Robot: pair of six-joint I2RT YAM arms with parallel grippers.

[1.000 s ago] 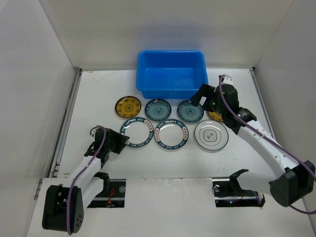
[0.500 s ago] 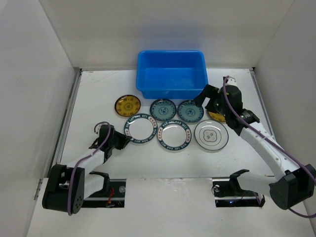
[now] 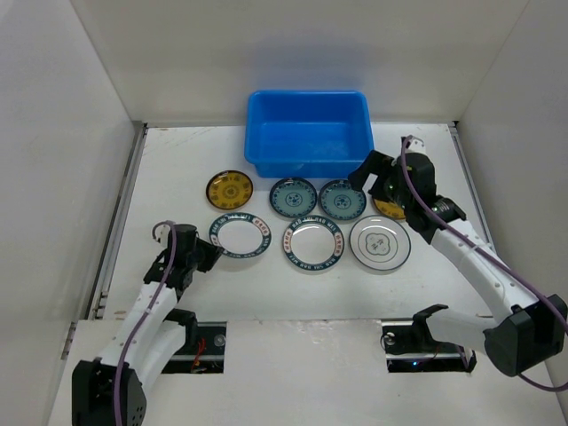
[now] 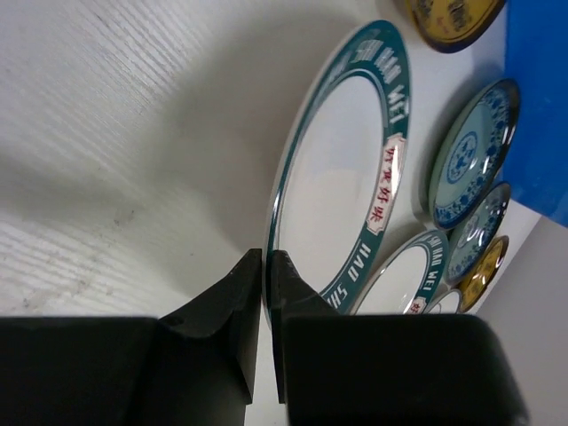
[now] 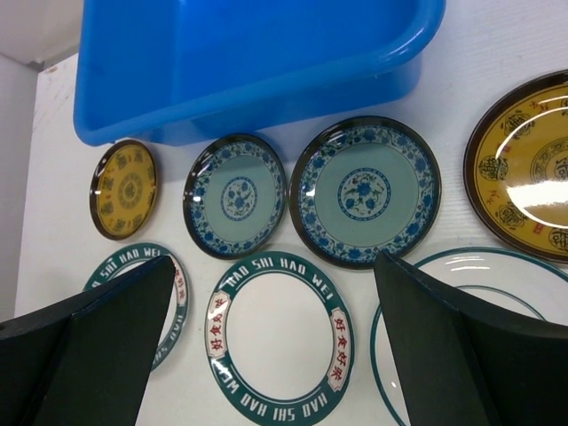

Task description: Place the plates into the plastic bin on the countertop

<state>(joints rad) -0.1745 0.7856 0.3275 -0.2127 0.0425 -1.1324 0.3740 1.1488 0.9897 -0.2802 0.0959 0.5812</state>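
Plate (image 3: 238, 236) slid left; rim in L jaws

Green-rimmed plate (image 4: 342, 177) rim: "HAO SHI HAO WEI".

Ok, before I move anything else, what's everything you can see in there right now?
plastic bin: one, bright blue, back centre of the countertop, nothing visible inside.
yellow-gold plates: two, back row; one at the left end, one at the right end, partly hidden by the right arm.
teal-blue patterned plates: two, back row middle, just in front of the bin.
rimmed plates: two, white with teal-and-red lettered rims, front row; left rimmed plate, middle one.
centre-mark plate: one, white, front row right.
countertop: one, white, walled.
left end effector: black, shut on the left rimmed plate's near edge.
right end effector: black, open, above the back row's right end.
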